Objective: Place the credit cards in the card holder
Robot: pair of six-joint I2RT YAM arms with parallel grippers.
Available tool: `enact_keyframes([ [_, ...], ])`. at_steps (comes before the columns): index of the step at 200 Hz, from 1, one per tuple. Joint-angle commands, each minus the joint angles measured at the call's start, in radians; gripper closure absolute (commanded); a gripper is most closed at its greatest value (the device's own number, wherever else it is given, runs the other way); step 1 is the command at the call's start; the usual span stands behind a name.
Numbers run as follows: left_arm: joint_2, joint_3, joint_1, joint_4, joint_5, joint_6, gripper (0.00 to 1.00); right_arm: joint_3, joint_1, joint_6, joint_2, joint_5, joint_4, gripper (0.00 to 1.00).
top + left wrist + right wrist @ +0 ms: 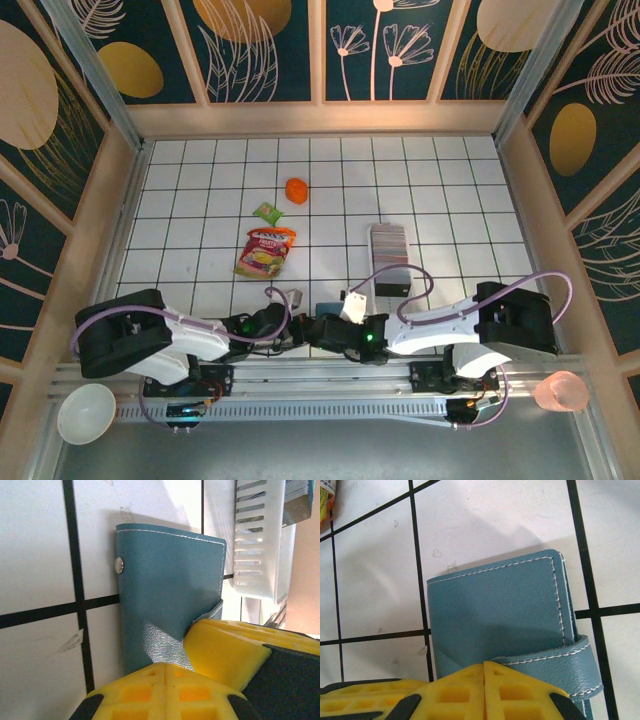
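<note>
- Leather card holder (495,610): teal, pebbled, white-stitched, flat on tiled table (370,580) between both arms.
- Left gripper (165,667) pinches its creased edge.
- Right gripper (485,666): pads together; any grip hidden.
- Credit cards (388,248): dense row, blurred.

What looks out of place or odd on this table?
A snack pouch, a small green packet and an orange object lie loose on the table, foreign to the card work. Nothing looks spilled or damaged.

Card holder (328,307) near credit cards (388,243)
</note>
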Motion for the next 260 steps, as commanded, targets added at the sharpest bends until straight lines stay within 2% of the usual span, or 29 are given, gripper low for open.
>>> enact_keyframes([
  [1,-0.075,0.021,-0.002,-0.158,-0.057,0.020,1.00,0.037,-0.030,-0.083,-0.025,-0.035,-0.100,0.91],
  [14,-0.141,0.041,-0.002,-0.241,-0.091,0.041,0.99,0.069,-0.066,-0.173,-0.063,-0.014,-0.074,0.87],
  [36,-0.260,0.087,-0.002,-0.405,-0.171,0.080,0.90,0.124,-0.135,-0.306,-0.122,0.006,-0.073,0.76],
  [59,-0.394,0.146,-0.001,-0.599,-0.285,0.134,0.80,0.147,-0.195,-0.435,-0.214,0.043,-0.067,0.72],
  [91,-0.557,0.264,0.025,-0.815,-0.532,0.314,0.56,0.147,-0.335,-0.619,-0.348,0.033,-0.013,0.65],
  [101,-0.588,0.306,0.051,-0.844,-0.580,0.399,0.47,0.141,-0.381,-0.695,-0.383,0.033,0.027,0.63],
  [119,-0.610,0.368,0.128,-0.869,-0.634,0.526,0.38,0.126,-0.476,-0.825,-0.425,0.006,0.105,0.60],
  [126,-0.607,0.387,0.150,-0.860,-0.662,0.578,0.29,0.117,-0.513,-0.873,-0.436,-0.012,0.136,0.58],
  [138,-0.586,0.426,0.178,-0.852,-0.723,0.659,0.04,0.100,-0.585,-0.967,-0.446,-0.070,0.203,0.56],
  [141,-0.579,0.436,0.183,-0.851,-0.737,0.677,0.02,0.097,-0.600,-0.985,-0.445,-0.079,0.219,0.56],
  [163,-0.532,0.483,0.268,-0.777,-0.772,0.827,0.01,0.077,-0.714,-1.123,-0.446,-0.133,0.330,0.55],
  [177,-0.502,0.504,0.380,-0.731,-0.703,0.869,0.01,0.054,-0.788,-1.198,-0.451,-0.164,0.418,0.52],
  [187,-0.478,0.518,0.462,-0.706,-0.674,0.879,0.01,0.030,-0.849,-1.254,-0.459,-0.230,0.490,0.47],
  [210,-0.441,0.478,0.555,-0.558,-0.770,0.923,0.01,-0.025,-0.963,-1.398,-0.454,-0.254,0.648,0.32],
  [228,-0.428,0.406,0.653,-0.418,-0.812,0.956,0.02,-0.069,-1.058,-1.508,-0.421,-0.238,0.743,0.27],
  [246,-0.423,0.292,0.799,-0.274,-0.828,0.935,0.01,-0.121,-1.220,-1.484,-0.388,-0.332,0.821,0.26],
  [260,-0.411,0.197,0.872,-0.156,-0.874,0.972,0.01,-0.189,-1.348,-1.446,-0.376,-0.431,0.905,0.26],
])
